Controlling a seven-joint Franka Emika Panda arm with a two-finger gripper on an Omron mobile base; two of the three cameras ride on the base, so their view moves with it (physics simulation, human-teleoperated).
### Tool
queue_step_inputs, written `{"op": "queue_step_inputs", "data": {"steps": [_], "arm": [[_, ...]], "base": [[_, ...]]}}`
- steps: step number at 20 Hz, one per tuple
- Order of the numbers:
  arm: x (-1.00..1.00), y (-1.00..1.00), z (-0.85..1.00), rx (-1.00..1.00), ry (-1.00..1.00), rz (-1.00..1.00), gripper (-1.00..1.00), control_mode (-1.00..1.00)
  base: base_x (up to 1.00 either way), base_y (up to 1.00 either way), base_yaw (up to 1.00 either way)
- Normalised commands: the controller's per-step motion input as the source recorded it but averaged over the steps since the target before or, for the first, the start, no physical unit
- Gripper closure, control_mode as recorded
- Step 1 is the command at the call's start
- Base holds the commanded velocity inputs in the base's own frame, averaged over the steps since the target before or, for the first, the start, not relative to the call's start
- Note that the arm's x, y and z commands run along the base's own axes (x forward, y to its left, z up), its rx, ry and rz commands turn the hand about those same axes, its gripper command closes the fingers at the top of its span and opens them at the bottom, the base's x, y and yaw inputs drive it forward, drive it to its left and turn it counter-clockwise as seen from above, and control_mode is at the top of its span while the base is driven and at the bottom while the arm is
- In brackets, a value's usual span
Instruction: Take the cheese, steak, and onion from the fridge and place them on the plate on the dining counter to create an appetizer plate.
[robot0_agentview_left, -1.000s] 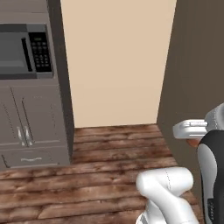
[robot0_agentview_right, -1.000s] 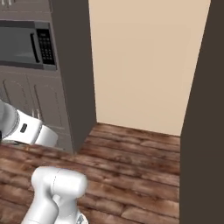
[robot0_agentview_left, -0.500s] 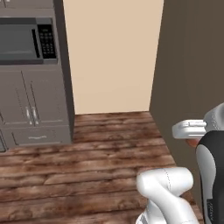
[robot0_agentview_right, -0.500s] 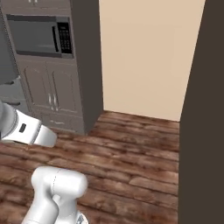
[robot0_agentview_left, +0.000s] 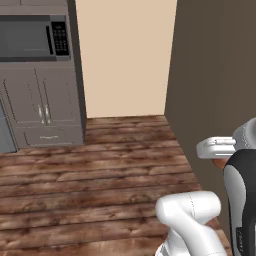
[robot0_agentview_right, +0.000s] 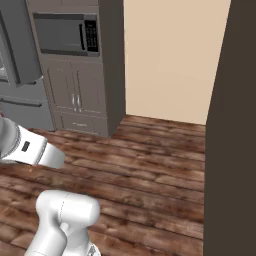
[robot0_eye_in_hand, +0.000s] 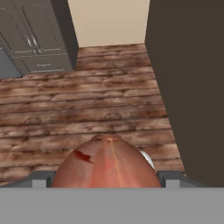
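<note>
The onion, a round reddish-brown ball, sits between my two grey fingertips at the bottom of the hand view. My gripper is shut on it, with the jaws wide around the ball, above the wooden floor. The grey steel fridge with its dark bar handle stands at the far left of the right base view. A strip of its grey front shows at the fridge's edge in the left base view and as a fridge corner in the hand view.
A dark built-in microwave sits over grey cabinet doors. A tall dark panel stands close on the right. Beige wall lies behind the wooden floor.
The whole scene has shrunk, so the base is backing away. The microwave cabinet has moved toward the centre and the fridge has come in at the left. The arm's pose is unchanged.
</note>
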Motion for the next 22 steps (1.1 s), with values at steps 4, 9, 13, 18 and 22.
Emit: {"op": "queue_step_inputs", "data": {"steps": [4,9,13,18,22], "arm": [[0.0,0.0,0.0,0.0,0.0,0.0,1.0,1.0],[0.0,0.0,0.0,0.0,0.0,0.0,1.0,1.0],[0.0,0.0,0.0,0.0,0.0,0.0,1.0,1.0],[0.0,0.0,0.0,0.0,0.0,0.0,1.0,1.0],[0.0,0.0,0.0,0.0,0.0,0.0,1.0,1.0]], "base": [[-1.0,0.23,0.0],[-1.0,0.52,0.0],[-1.0,0.72,0.0],[-1.0,0.92,0.0],[-1.0,0.75,0.0]]}}
